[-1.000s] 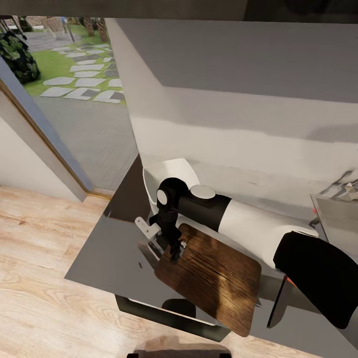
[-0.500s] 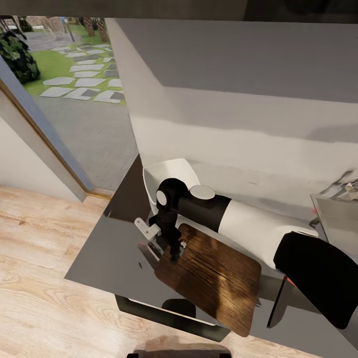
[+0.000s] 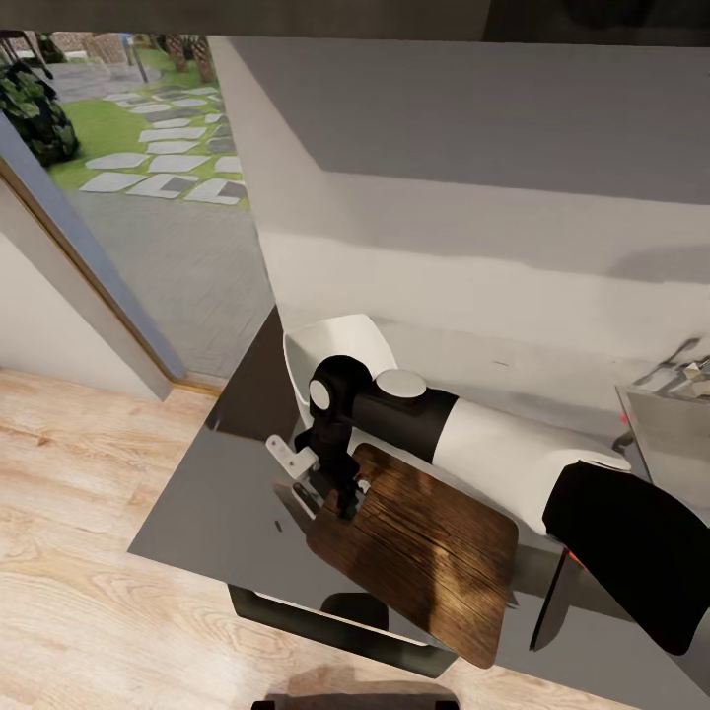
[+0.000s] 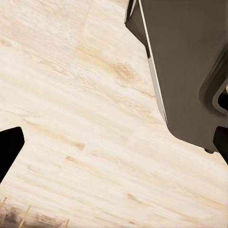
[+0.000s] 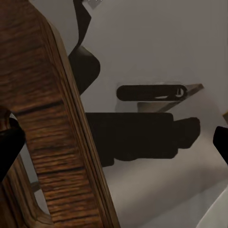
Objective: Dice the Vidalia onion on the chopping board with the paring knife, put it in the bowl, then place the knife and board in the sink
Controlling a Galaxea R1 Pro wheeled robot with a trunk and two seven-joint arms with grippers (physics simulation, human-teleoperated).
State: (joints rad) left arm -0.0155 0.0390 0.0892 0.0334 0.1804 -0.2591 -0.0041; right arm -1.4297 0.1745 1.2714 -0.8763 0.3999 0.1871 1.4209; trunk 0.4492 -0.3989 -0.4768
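The right gripper (image 3: pixel 340 503) reaches down at the near-left corner of the chopping board (image 3: pixel 424 547), its fingers spread wide astride the board's rounded edge. The dark, grainy wooden board lies flat on the glossy grey tabletop (image 3: pixel 217 503). The smooth white bowl (image 3: pixel 330 345) sits behind the arm, the sink (image 3: pixel 671 429) at far right.

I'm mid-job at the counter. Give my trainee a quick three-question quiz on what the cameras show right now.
1. True or false: the right gripper is at the near-left corner of the chopping board.
2. In the left wrist view, what lies beyond the left gripper? A) wooden floor B) sink C) bowl
3. Fill in: the bowl on the countertop is coloured ___.

Key: 1 true; 2 A; 3 white.
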